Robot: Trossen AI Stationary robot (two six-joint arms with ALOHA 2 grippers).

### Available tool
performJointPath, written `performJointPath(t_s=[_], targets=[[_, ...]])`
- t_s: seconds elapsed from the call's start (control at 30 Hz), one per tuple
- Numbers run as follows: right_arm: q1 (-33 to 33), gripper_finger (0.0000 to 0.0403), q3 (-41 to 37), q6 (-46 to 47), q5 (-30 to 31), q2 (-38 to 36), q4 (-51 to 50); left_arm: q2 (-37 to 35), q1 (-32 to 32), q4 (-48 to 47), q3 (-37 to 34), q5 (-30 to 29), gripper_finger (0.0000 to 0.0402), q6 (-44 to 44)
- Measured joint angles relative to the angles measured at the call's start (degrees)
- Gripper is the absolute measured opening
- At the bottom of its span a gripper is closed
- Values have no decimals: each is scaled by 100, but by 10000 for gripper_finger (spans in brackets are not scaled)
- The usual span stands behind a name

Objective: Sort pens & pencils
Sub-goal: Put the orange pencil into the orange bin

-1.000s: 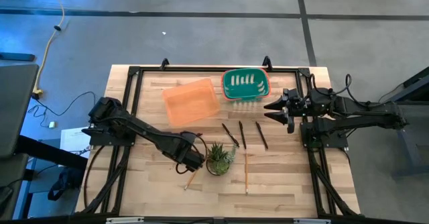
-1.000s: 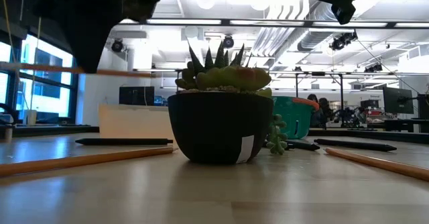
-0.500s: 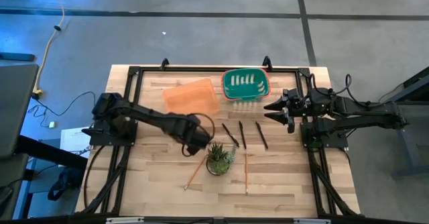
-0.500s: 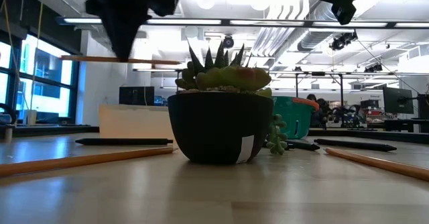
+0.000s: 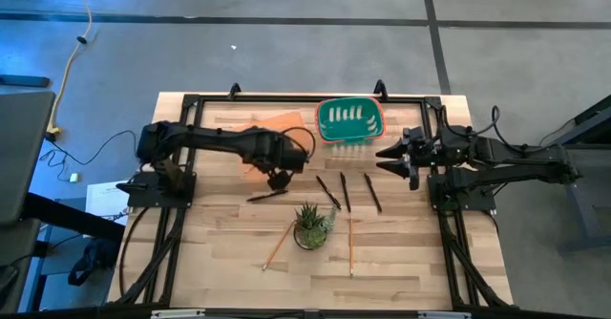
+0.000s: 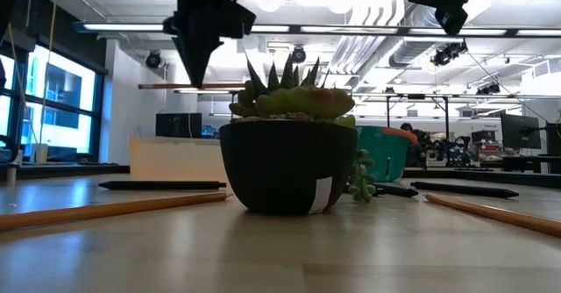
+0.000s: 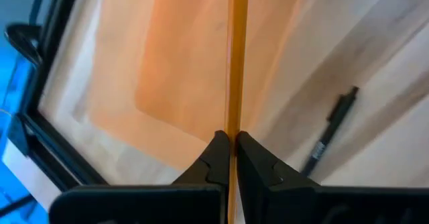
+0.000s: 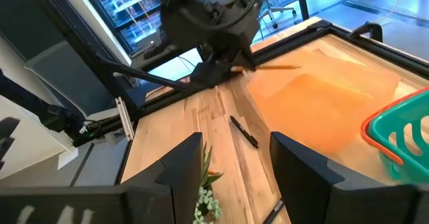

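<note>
From overhead, the left gripper (image 5: pixel 278 175) hangs at the orange tray's (image 5: pixel 250 131) five-o'clock corner. Its wrist view shows its fingers (image 7: pixel 216 158) pinched tight on a pencil (image 7: pixel 235 63). The right gripper (image 5: pixel 386 155), fingers spread and empty, waits at three o'clock beside the pens (image 5: pixel 345 191).

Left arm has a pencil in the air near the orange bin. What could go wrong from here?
1. The left gripper pinches the pencil near its middle only, so it may pivot or slip out before release.
2. It hangs over the edge of the orange bin; an early drop could land by the pen on the table.
</note>
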Motion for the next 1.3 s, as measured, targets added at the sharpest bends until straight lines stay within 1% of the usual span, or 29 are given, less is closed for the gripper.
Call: performJointPath(t_s=[0.27, 0.57, 0.8, 1.07, 1.17, 1.3], targets=[[0, 165, -2, 0, 0, 2, -71, 0, 784, 618, 0, -114, 0, 1199], [0, 165, -2, 44, 0, 2, -71, 0, 1467, 838, -2, -74, 0, 1991], [0, 165, -2, 44, 15, 2, -71, 0, 1720, 877, -2, 105, 0, 2260], [0, 165, -2, 46, 89, 1, -69, 0, 1788, 906, -10, 315, 0, 2471], [0, 165, -2, 47, 90, 2, -69, 37, 1833, 1049, -121, 429, 0, 2545], [0, 165, -2, 149, 90, 2, -69, 63, 1833, 1255, -445, 522, 0, 2588]])
